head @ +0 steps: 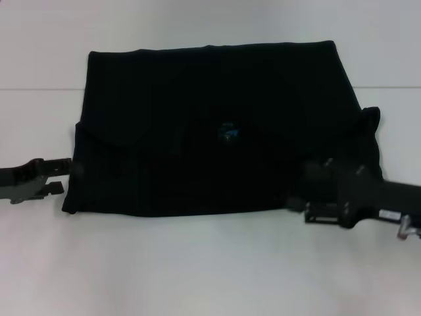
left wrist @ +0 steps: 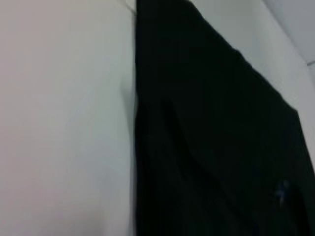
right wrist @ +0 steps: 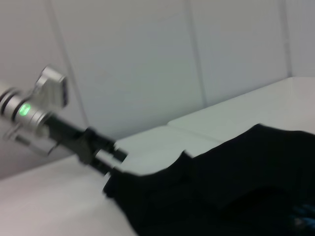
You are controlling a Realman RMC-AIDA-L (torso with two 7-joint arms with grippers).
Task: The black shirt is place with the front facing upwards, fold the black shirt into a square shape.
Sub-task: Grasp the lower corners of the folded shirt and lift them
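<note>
Item: my left gripper [head: 66, 176], lying at nine o'clock, fingers wide apart, tips meeting the black shirt's [head: 217, 131] edge. One black shirt, partly folded, sitting centre on the white table [head: 197, 263]. My right gripper [head: 309, 187], at four o'clock, resting over its corner; opening unclear.

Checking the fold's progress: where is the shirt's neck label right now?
In the head view the neck label shows near the middle of the folded black shirt, between the left gripper and right gripper.
</note>
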